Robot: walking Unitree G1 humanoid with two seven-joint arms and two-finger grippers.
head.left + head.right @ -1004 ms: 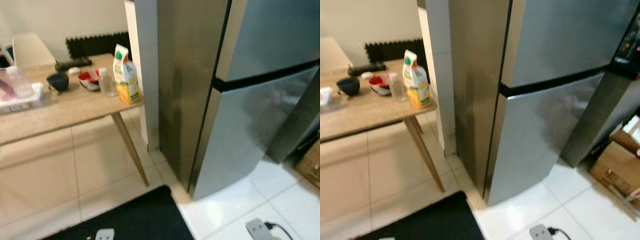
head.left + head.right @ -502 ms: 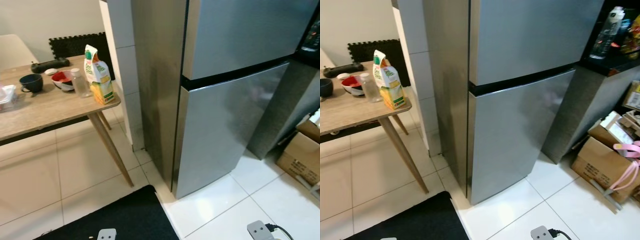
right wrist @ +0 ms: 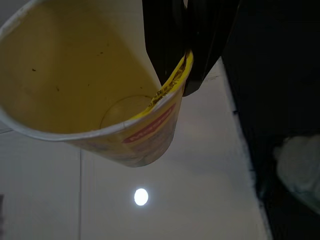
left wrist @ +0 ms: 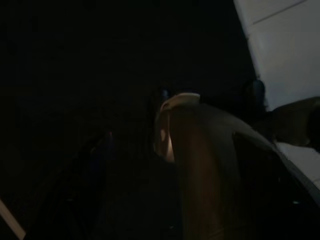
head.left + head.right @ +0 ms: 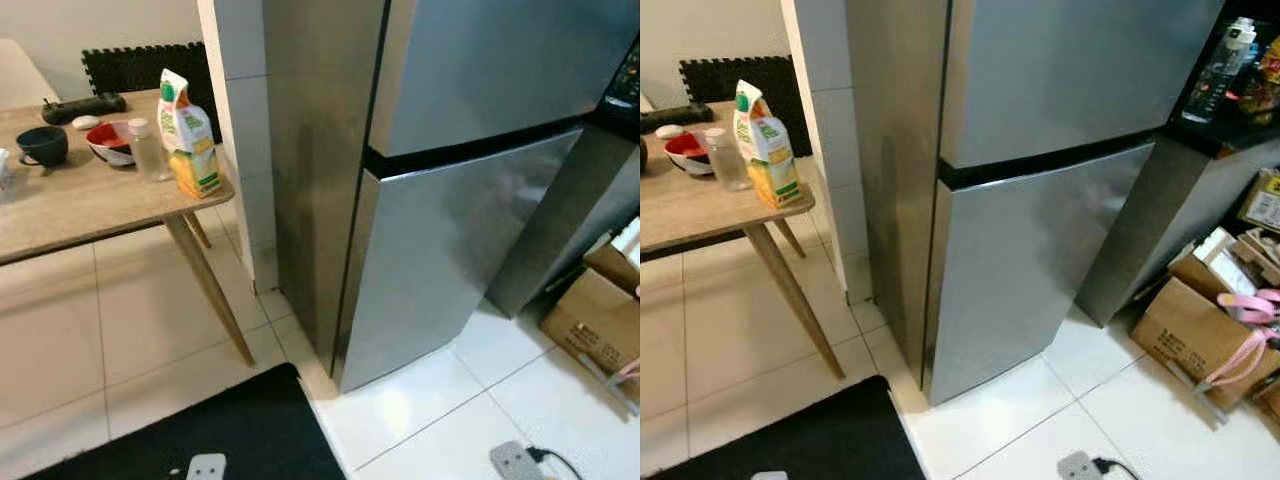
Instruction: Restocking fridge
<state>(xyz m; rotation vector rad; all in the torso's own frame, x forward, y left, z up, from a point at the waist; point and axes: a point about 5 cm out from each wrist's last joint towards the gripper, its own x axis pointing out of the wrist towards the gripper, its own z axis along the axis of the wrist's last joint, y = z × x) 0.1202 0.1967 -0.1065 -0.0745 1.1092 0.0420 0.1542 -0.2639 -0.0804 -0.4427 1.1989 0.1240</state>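
We face the fridge (image 5: 450,200), doors shut. Right gripper (image 3: 186,55) pinches a cup (image 3: 90,85) by its rim. Left gripper's state we cannot tell. Carton (image 5: 188,132) stands at the table (image 5: 90,205) corner, to our left.

Little print can be read here. The green, white and orange juice carton (image 5: 188,133) on the pale wooden table (image 5: 80,205) carries printing on its faces, too small and soft to make out. The yellow paper cup (image 3: 95,80), pinched at its rim by the right gripper (image 3: 186,55), has a red band with pale lettering (image 3: 148,130) on its outer wall, blurred beyond reading. The brown cardboard box (image 5: 1196,337) on the white tiled floor bears a dark printed block on its side (image 5: 590,335), also illegible. The packets on the dark shelf (image 5: 1268,78) beside the silver steel fridge (image 5: 1040,180) show coloured labels, unreadable.
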